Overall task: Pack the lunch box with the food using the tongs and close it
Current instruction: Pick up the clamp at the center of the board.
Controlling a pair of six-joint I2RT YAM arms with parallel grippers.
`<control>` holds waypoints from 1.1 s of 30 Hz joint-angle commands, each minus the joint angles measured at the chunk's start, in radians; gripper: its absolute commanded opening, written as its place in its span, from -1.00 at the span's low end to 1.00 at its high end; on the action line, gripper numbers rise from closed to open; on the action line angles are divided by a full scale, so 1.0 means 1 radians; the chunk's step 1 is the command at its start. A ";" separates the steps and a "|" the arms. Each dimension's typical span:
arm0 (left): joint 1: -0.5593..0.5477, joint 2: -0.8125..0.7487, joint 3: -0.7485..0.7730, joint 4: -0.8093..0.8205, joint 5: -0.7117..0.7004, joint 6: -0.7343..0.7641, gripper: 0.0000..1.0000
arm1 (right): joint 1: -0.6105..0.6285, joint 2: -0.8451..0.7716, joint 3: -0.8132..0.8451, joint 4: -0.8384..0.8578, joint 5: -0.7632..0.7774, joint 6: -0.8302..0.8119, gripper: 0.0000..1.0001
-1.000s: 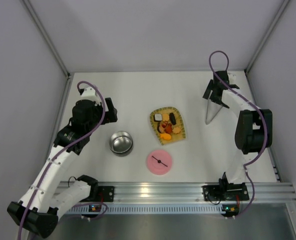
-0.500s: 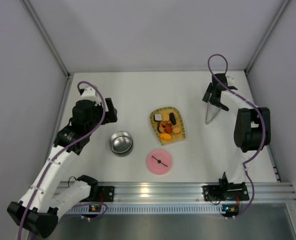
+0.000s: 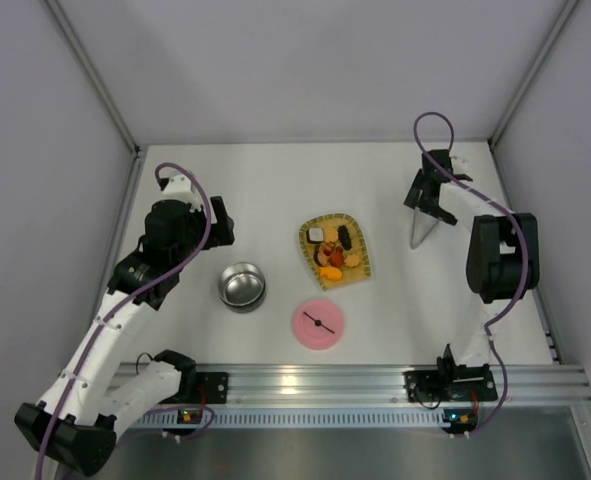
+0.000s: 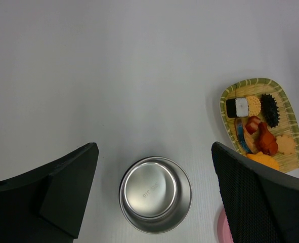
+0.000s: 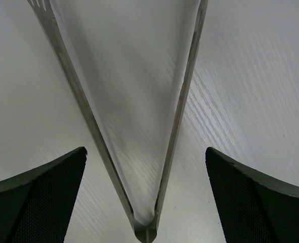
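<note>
The left pincer (image 4: 153, 152) hangs above the white bench (image 4: 114, 61), its two black fingers (image 4: 63, 192) spread wide apart. Between them sits the small round shiny steel lunch box (image 4: 155, 194), uncovered and empty. To its right lies a yellow woven shield-shaped tray (image 4: 250, 81) holding small orange, red, dark and white food pieces (image 4: 263, 143). A sliver of a pink round lid (image 4: 221, 229) shows at the lower edge.
</note>
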 commanded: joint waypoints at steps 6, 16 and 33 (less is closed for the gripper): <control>0.005 -0.017 -0.005 0.019 -0.010 0.011 0.97 | -0.015 0.040 -0.006 0.011 0.014 0.020 0.99; 0.005 -0.014 -0.006 0.021 -0.012 0.011 0.97 | -0.013 0.079 0.000 0.024 -0.005 0.026 0.99; 0.005 -0.005 -0.001 0.015 -0.024 0.010 0.97 | -0.018 0.106 0.023 0.024 -0.031 0.021 0.99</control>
